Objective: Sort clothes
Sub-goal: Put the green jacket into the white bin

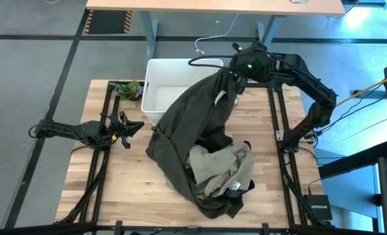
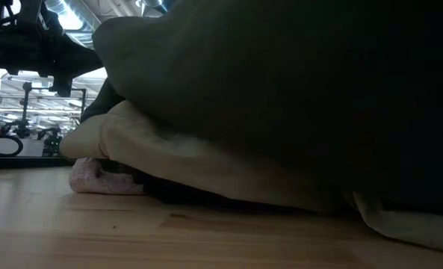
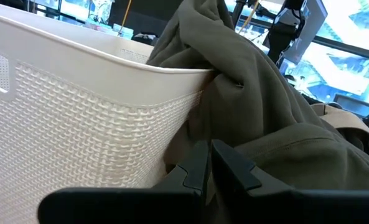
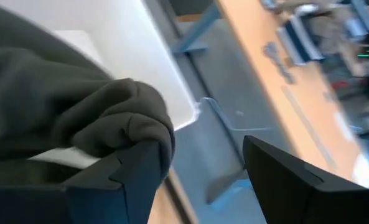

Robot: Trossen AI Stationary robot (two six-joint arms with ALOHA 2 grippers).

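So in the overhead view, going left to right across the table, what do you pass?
Left hand → green item at the table's far edge → white bin → olive garment → right hand.

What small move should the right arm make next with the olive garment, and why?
Probably carry it a little farther over the bin and lower it. The right claw, open, has the olive garment draped from one finger at the bin's far corner, most of it trailing onto the table pile.

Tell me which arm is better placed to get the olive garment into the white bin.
Right. The right gripper is over the white bin's corner with the olive garment hanging from it; the left gripper waits beside the table's left frame.
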